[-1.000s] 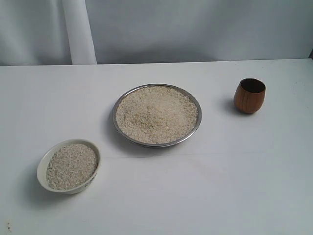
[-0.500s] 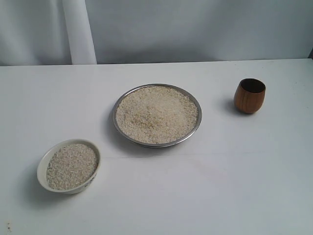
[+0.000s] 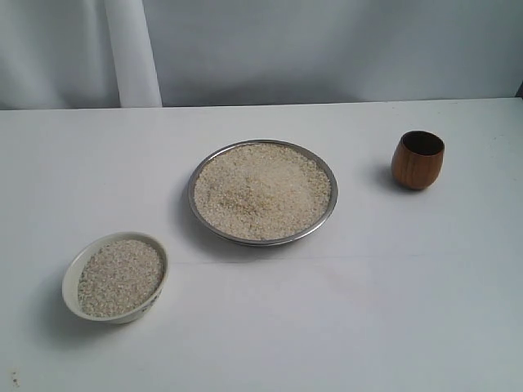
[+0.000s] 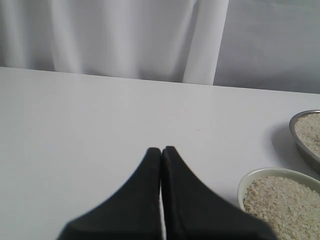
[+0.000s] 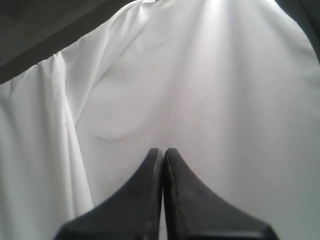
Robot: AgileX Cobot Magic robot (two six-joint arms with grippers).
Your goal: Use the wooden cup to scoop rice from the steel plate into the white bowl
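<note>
- Nothing has moved since a second ago: the wooden cup [image 3: 417, 160], the steel plate [image 3: 262, 242] and the white bowl [image 3: 114, 317] sit where they were.
- My left fingers [image 4: 145, 190] are pressed shut and hold nothing. My right fingers [image 5: 145, 190] are shut and empty too.
- The cup stands upright, mouth up, toward the far right edge of the tabletop [image 3: 392, 286], so I think my right arm is nearer.
- My right camera shows only white cloth [image 5: 165, 75], not the cup.
- The plate, full of rice [image 3: 261, 189], sits mid-tabletop, well apart from the cup. The bowl is by the near left corner.

Shiny round steel plate [image 3: 330, 198] heaped with pale rice [image 3: 261, 189] mid-table, small cream-white bowl [image 3: 72, 296] front-left also full, reddish-brown wooden cup [image 3: 417, 161] upright, far right.
</note>
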